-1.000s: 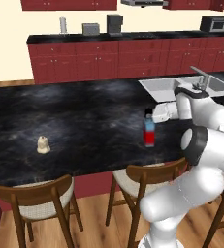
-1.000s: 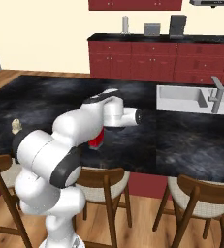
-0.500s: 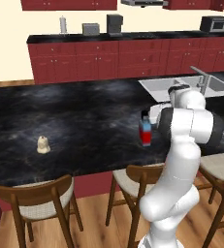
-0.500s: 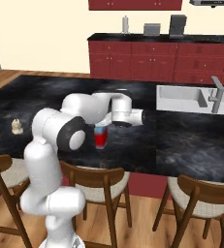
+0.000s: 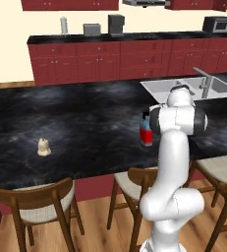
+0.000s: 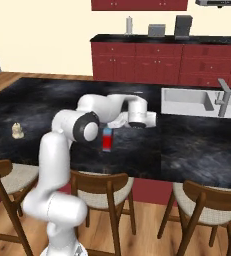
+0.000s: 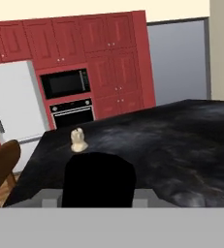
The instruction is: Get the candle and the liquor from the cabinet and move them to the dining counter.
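The liquor point(image 5: 145, 132), a squat bottle with a blue top and red label, stands upright on the dining counter point(image 5: 85, 123) near its front edge, left of the sink. My gripper point(image 5: 150, 126) reaches it from the side and is shut on it; in the right base view the liquor point(image 6: 107, 139) shows just left of and below my gripper point(image 6: 110, 131). Its black cap point(image 7: 98, 179) blocks the bottom of the hand view and hides the fingertips. The candle point(image 5: 43, 147) sits alone far to the left on the same top, and the candle point(image 7: 77, 140) shows beyond the cap.
A sink point(image 5: 184, 89) with a tap point(image 5: 204, 83) is set into the counter at right. Wooden stools point(image 5: 39, 206) line the near edge. Behind runs a red back counter point(image 5: 110, 59) with appliances, red wall cabinets point(image 5: 70, 4) above; which one is the cabinet I cannot tell.
The arm has folded round, its elbow swinging from beside the base to upright over the counter edge. The liquor has stayed almost where it was, shifting only slightly.
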